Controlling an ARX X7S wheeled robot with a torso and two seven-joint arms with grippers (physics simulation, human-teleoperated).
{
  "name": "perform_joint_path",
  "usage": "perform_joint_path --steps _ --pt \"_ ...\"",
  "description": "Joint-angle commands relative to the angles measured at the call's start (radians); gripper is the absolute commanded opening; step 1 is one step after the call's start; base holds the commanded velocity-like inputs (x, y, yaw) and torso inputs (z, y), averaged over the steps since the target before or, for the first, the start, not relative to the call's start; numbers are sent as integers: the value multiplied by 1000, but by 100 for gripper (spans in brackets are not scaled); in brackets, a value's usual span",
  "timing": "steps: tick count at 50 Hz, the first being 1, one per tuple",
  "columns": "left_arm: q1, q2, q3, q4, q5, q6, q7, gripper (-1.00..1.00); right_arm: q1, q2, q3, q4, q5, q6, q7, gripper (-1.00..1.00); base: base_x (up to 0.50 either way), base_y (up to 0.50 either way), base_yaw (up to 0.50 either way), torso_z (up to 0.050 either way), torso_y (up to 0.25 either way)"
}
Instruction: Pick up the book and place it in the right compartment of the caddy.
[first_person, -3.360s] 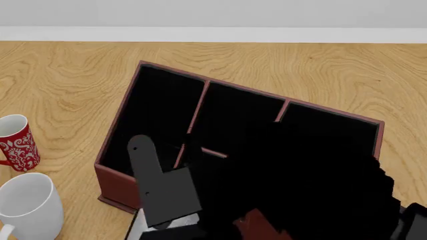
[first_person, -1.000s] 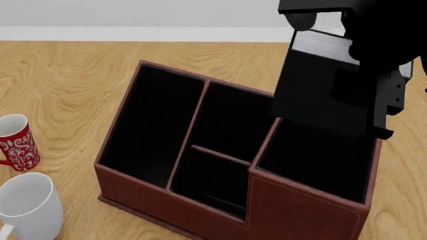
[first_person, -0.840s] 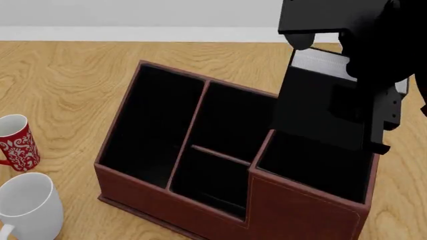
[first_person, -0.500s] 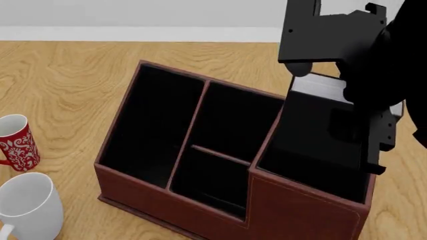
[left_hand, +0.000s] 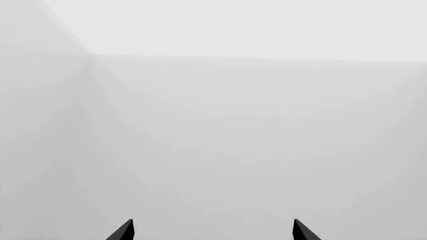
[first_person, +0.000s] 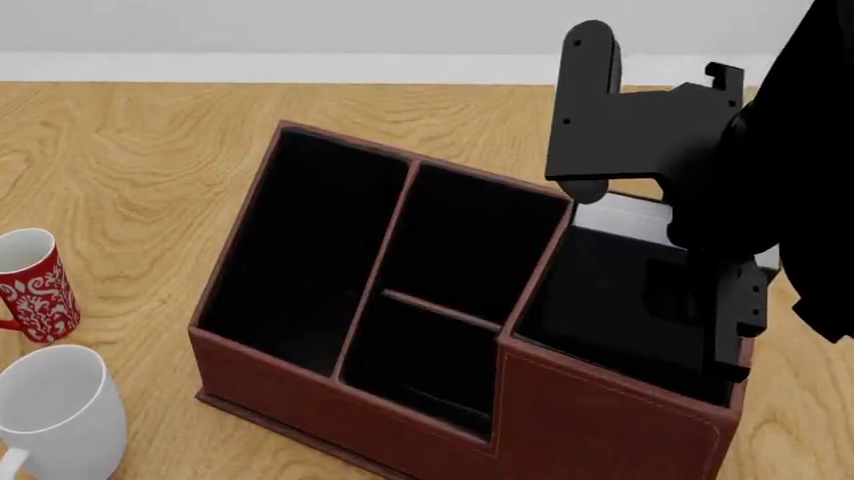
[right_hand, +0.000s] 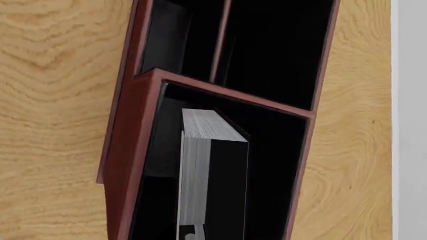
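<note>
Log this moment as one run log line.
phase: inserting | book: upright, partly inside right compartment of caddy | right pincer: on book | left pincer: open, idle

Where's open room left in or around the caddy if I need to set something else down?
The caddy's wide left section and the two middle ones show only black lining. Bare wood lies behind the caddy and between it and the mugs. The right compartment is crowded: the book and the right gripper fill it.
</note>
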Motion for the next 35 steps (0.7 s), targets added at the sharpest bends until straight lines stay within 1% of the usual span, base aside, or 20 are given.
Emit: perform_joint_path --steps 1,35 --pt "8 0 2 -7 5 7 2 100 -14 -5 -8 19 -28 -51 21 -100 0 0 0 0 0" --pt "47 -17 -4 3 14 20 -19 100 -105 -54 -31 120 -46 -134 92 -100 0 0 0 0 1"
